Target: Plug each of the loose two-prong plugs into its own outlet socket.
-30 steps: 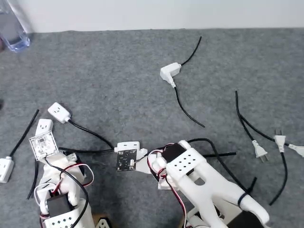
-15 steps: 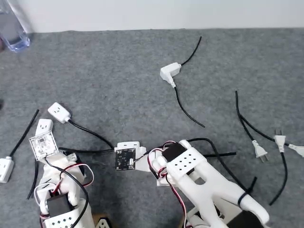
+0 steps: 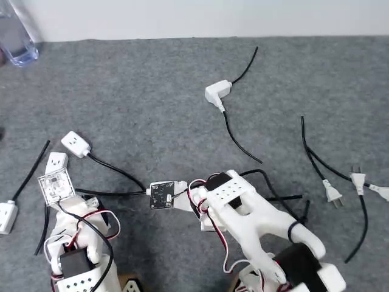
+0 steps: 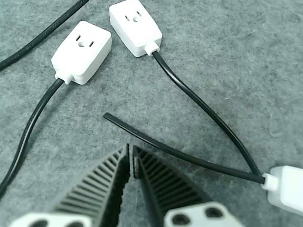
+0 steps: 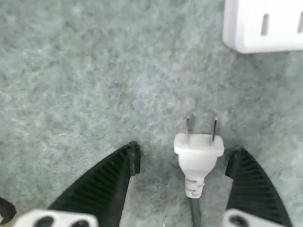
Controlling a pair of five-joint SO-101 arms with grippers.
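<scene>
In the right wrist view my right gripper (image 5: pixel 184 156) is open low over the grey carpet. A white two-prong plug (image 5: pixel 199 149) lies flat between its fingers, touching neither. The prongs aim to the left of a white outlet socket (image 5: pixel 265 23) a short way ahead. The right arm (image 3: pixel 234 198) is at the middle front in the high view. My left gripper (image 4: pixel 131 158) is shut on nothing, just short of a loose black cable end (image 4: pixel 109 117). Beyond it lie two white outlets (image 4: pixel 83 52) (image 4: pixel 135 26). Three more loose plugs (image 3: pixel 331 193) (image 3: pixel 358 179) lie far right.
Another outlet (image 3: pixel 217 92) with a black cord lies at the back centre, and one (image 3: pixel 7 216) at the left edge. Black cords cross the carpet around both arms. A clear bottle (image 3: pixel 15 36) stands at the back left. The left arm (image 3: pixel 76 243) is at the front left.
The right arm has swung and its wrist has dropped slightly toward the carpet. The left arm, the outlets and the far plugs have not moved.
</scene>
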